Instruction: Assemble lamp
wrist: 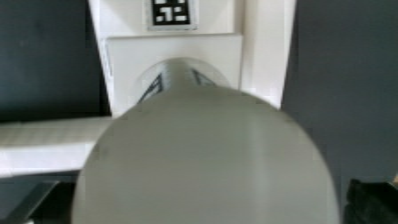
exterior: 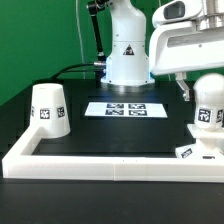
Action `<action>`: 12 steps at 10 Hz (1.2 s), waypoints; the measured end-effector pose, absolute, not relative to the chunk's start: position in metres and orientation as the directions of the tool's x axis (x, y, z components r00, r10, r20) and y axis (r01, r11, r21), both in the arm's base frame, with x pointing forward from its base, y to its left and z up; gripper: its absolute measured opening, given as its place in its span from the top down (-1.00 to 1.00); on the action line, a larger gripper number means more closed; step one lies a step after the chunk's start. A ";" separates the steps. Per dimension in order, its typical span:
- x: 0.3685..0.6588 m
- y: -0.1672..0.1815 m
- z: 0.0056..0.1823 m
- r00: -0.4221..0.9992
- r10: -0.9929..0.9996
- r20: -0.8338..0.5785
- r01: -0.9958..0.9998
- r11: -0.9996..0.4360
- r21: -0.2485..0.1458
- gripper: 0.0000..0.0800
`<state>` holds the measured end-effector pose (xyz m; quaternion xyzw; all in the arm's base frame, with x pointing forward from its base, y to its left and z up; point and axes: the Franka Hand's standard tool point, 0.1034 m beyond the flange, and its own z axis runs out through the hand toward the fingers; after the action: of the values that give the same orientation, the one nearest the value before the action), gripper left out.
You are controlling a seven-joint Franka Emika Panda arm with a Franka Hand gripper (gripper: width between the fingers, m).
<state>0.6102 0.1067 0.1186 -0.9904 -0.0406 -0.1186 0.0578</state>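
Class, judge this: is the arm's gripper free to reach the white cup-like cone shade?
Probably yes: the white cup-like cone shade stands alone; only the flat marker board lies between it and the gripper.

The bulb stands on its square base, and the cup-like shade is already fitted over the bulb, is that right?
Not quite. The bulb does stand on its square base, but the shade is not on it. It stands by itself on the table at the exterior view's left, well apart from the bulb. The exterior view shows this.
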 end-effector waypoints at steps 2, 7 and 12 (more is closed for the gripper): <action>0.611 0.108 0.119 0.912 0.324 0.253 0.335 -0.942 0.000 -0.75; 0.612 0.099 0.118 0.706 0.676 0.211 0.666 -0.735 0.127 -0.75; 0.611 0.099 0.118 0.713 0.669 0.211 0.659 -0.742 0.123 -0.44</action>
<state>0.6113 0.0989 0.1178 -0.9252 -0.3589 -0.1214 -0.0196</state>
